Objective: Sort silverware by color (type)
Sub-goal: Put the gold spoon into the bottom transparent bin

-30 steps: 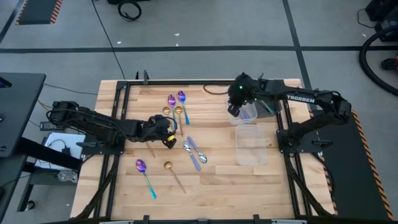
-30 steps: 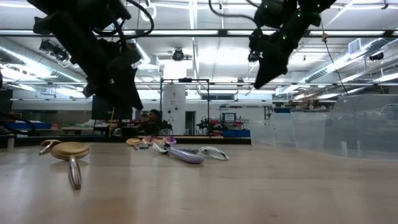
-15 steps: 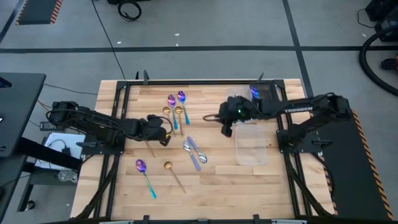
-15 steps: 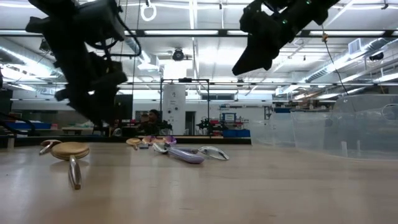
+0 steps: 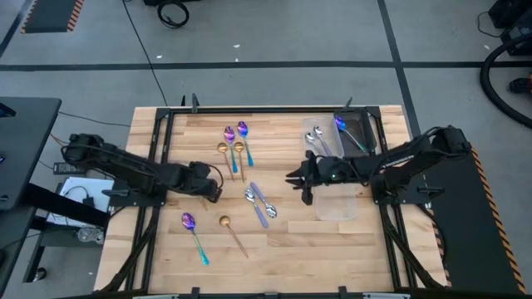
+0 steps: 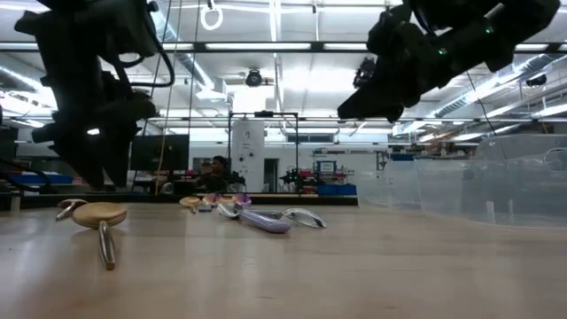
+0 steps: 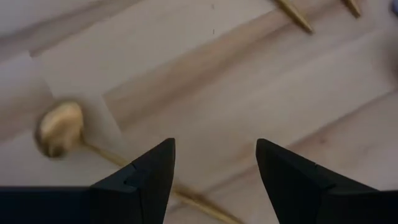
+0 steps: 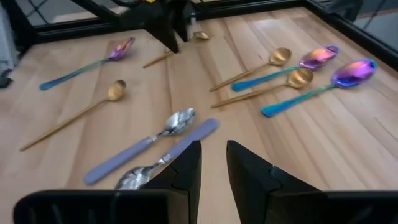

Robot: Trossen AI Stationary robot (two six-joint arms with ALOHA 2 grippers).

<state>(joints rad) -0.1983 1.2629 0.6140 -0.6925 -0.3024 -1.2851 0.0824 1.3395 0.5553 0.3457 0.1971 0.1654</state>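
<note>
Overhead, pale wooden table point(image 5: 283, 241), scattered spoons point(image 5: 259, 202), left tool point(image 5: 218, 191) released, right tool point(image 5: 304, 181) nearly clenched, empty, strip-lit workshop behind.

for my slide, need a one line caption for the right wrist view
Right gripper empty above two silver spoons, gold and purple-blue spoons scattered beyond.

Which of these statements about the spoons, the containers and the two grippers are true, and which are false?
1. The left gripper is open above a gold metal spoon. True.
2. The right gripper holds a purple spoon. False: it holds nothing.
3. Silver metal spoons lie in a clear plastic container. True.
4. The wooden table bears only gold spoons. False: purple-blue and silver ones lie there too.
</note>
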